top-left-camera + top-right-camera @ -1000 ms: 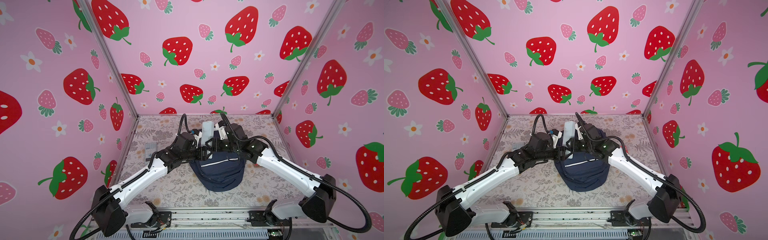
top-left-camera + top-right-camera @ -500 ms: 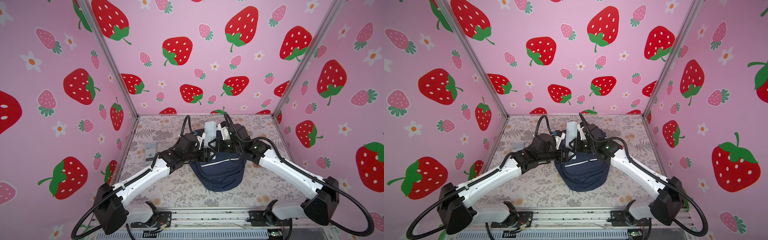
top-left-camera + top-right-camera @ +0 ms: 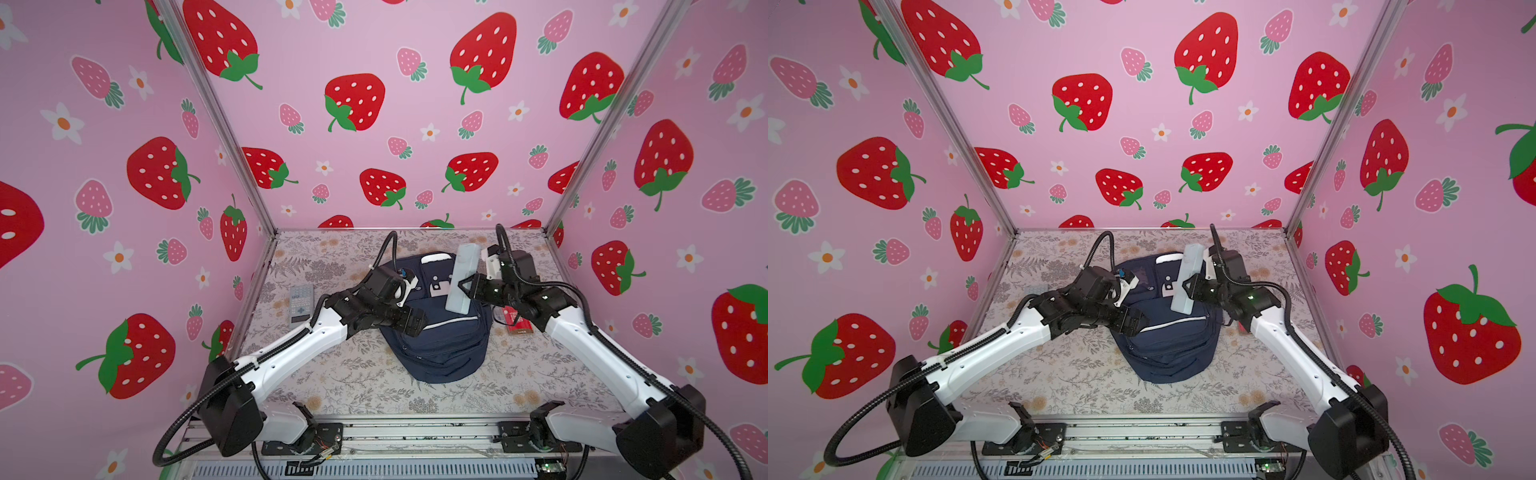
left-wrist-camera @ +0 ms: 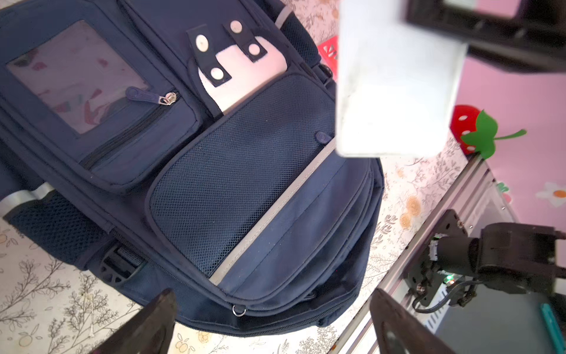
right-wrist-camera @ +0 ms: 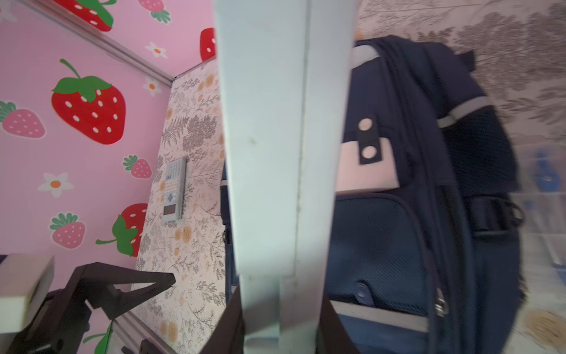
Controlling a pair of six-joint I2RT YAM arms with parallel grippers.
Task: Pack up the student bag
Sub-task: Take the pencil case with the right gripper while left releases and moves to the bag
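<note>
The right gripper (image 5: 281, 321) is clamped on a smooth, pale, hard-looking oblong case (image 3: 460, 276), which it holds tilted above the student bag (image 3: 440, 353). That bag is soft navy fabric with a mesh front pocket (image 4: 239, 190) and a grey stripe. It lies flat on the floral bench (image 3: 365, 386) beneath both grippers. The left gripper (image 4: 272, 297) hangs over its middle, jaws wide apart. What the pockets hold is hidden.
</note>
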